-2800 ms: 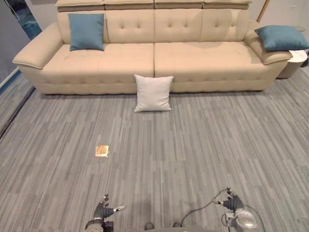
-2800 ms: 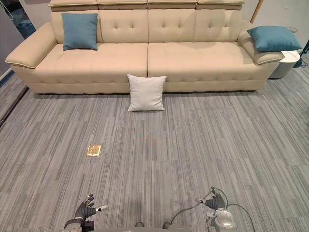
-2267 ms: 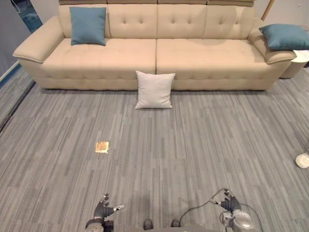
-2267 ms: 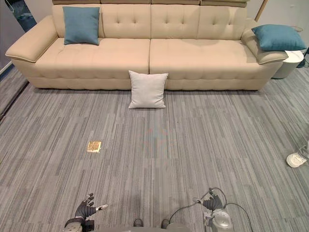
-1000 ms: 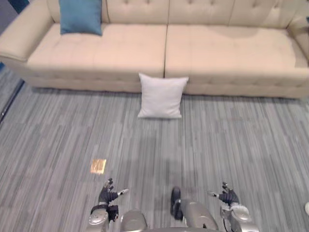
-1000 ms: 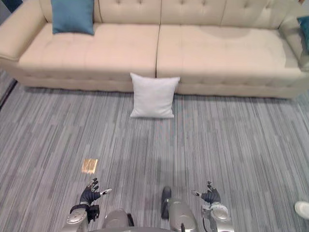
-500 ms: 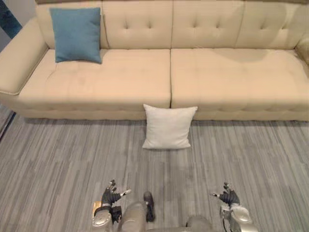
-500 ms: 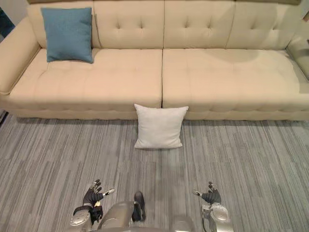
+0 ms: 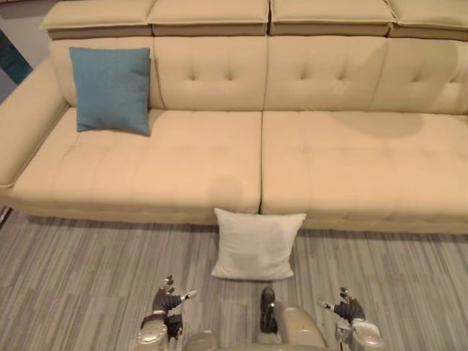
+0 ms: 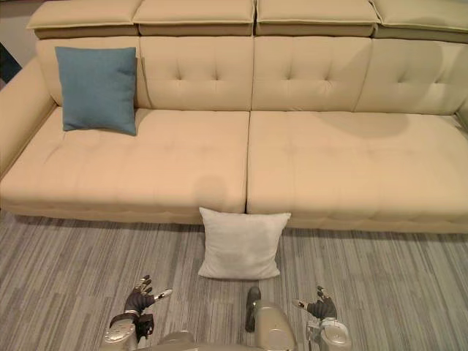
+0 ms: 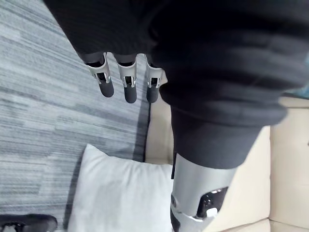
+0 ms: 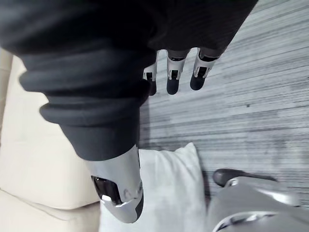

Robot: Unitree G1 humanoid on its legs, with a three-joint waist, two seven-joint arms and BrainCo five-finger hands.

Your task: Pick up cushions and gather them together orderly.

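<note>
White cushion sits on the floor against the sofa front, centre; blue cushion stands far left on the seat; left hand and right hand near, fingers spread, empty.

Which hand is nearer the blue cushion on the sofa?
Left. The left hand hangs over the floor on the blue cushion's side, left of the white cushion; the right hand is beyond the white cushion, farther off.
</note>
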